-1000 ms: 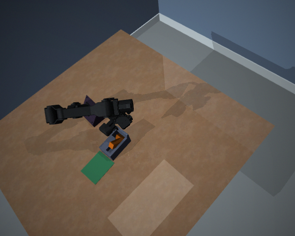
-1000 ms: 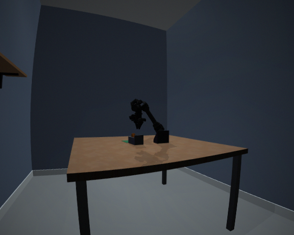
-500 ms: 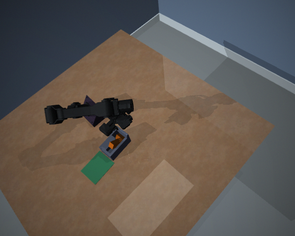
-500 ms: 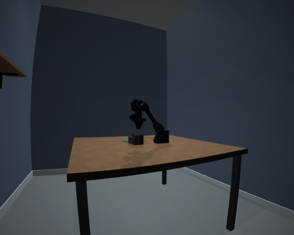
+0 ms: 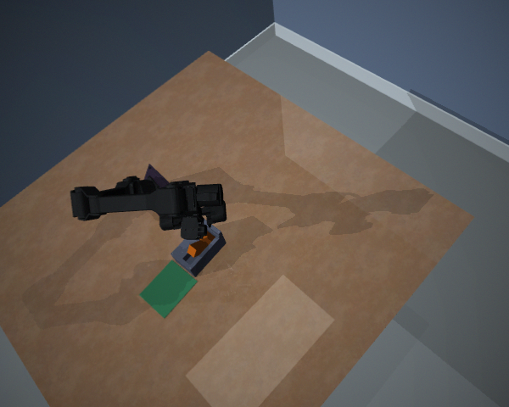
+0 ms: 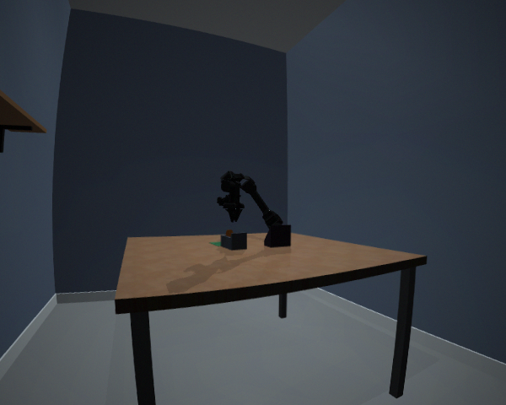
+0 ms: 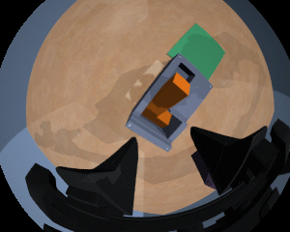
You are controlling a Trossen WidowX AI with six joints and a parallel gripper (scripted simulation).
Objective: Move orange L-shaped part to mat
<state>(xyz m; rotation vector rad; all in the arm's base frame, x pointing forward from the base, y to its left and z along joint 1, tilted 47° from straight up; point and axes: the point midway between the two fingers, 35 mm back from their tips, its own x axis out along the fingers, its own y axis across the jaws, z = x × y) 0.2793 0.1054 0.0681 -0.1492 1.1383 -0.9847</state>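
Note:
The orange part (image 5: 192, 250) (image 6: 229, 232) (image 7: 170, 95) is tilted in the grey tray (image 5: 179, 255) (image 6: 239, 240) (image 7: 149, 134). Its end towards the mat is raised above the tray's rim, with dark pocket showing beyond it. Its L-shaped end sits low in the pocket at the tray's other end. The green mat (image 5: 168, 291) (image 6: 215, 244) (image 7: 199, 48) lies flat beside the tray and bears nothing. My gripper (image 6: 234, 220) (image 7: 164, 135) is open and empty, pointing down above the tray and clear of the part. In the top view the arm hides its fingertips.
The arm's dark base (image 6: 279, 235) (image 5: 156, 175) stands on the wooden table (image 5: 254, 153) (image 6: 287, 261) near the tray. The arm reaches over from it. A wall shelf (image 6: 9, 106) is far off at the left in the exterior view.

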